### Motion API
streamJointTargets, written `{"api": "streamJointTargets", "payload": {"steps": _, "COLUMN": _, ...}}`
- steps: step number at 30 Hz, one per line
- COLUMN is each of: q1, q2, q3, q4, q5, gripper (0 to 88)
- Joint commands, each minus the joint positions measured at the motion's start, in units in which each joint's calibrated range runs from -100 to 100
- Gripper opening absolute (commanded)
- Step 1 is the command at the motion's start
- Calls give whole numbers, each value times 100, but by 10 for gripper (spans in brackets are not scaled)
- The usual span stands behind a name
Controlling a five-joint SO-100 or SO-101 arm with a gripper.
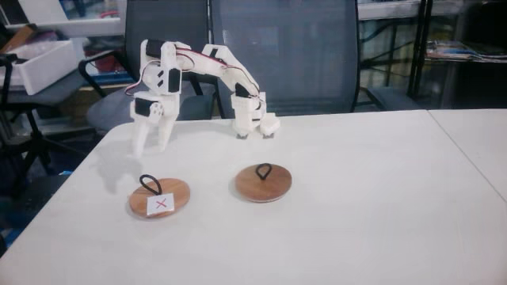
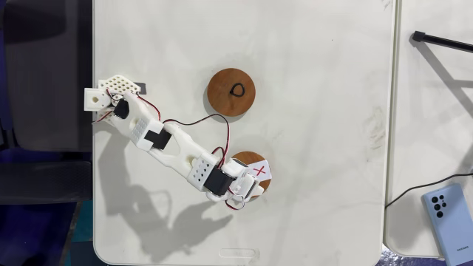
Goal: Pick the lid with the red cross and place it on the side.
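Fixed view from the front: we see the white arm reaching out over the white table [image 1: 356, 198], its gripper [image 1: 150, 142] pointing down and hanging above the lid with the red cross [image 1: 161, 197], clear of it, with a visible gap between the fingertips and the wood. The jaws stand apart, a moderate spread, holding nothing. The lid lies flat on the table at the left of this view, its black loop handle [image 1: 149, 184] standing up at the rear edge and the white label with the red cross toward the camera. A plain wooden lid [image 1: 264, 183], same size, no label, lies to its right, well apart. In the fixed view from above, the gripper [image 2: 238, 193] overlaps the left part of the lid with the red cross [image 2: 255, 159], so the loop handle is hidden beneath the arm there; the label [image 2: 261, 171] shows at the right edge. The plain lid [image 2: 230, 92] sits farther up that picture, and a phone [image 2: 447, 222] lies on the neighbouring table at lower right. We judge the step in hand to be the approach, with the grasp not yet made. The next move calls for a straight descent so that the fingers bracket the loop handle, then closing on it. Risk noted: the loop is thin and may slip past one finger if the alignment is off.
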Motion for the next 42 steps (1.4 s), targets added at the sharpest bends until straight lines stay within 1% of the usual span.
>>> {"api": "streamJointTargets", "payload": {"steps": 1, "q1": -46, "q2": 28, "q3": -93, "q4": 0, "q5": -26, "gripper": 241}}
{"api": "streamJointTargets", "payload": {"steps": 28, "q1": -38, "q2": 266, "q3": -166, "q4": -9, "q5": -26, "gripper": 241}}
{"api": "streamJointTargets", "payload": {"steps": 31, "q1": -38, "q2": 496, "q3": -220, "q4": -26, "q5": -26, "gripper": 241}}
{"api": "streamJointTargets", "payload": {"steps": 37, "q1": -31, "q2": 846, "q3": -710, "q4": -582, "q5": -11, "gripper": 241}}
{"api": "streamJointTargets", "payload": {"steps": 42, "q1": -38, "q2": 880, "q3": -701, "q4": -599, "q5": -16, "gripper": 241}}
